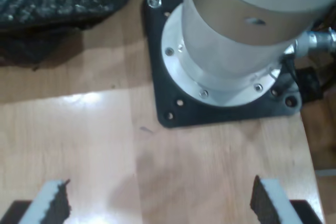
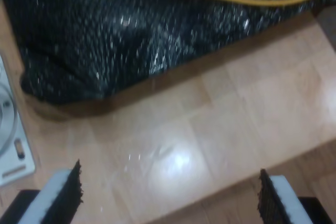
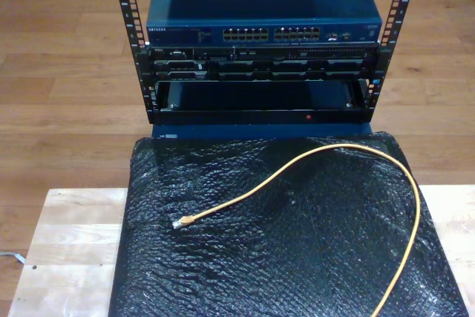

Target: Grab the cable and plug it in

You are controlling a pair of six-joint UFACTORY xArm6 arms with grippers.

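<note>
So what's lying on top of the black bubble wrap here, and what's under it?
On the black bubble wrap lies the cable, looping to its clear plug. The wooden table shows at the wrap's sides; whatever else sits under the wrap is covered.

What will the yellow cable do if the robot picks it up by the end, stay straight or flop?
Probably flop: the cable is long and thin and already lies in a loose curve on the black mat. It looks light. Its small plug may be fragile.

One readable mark here: small white lettering, apparently "NETGEAR", on the front panel of the dark blue rack-mounted network switch [image 3: 263, 9], toward the exterior view's left; everything else is too blurred.
</note>
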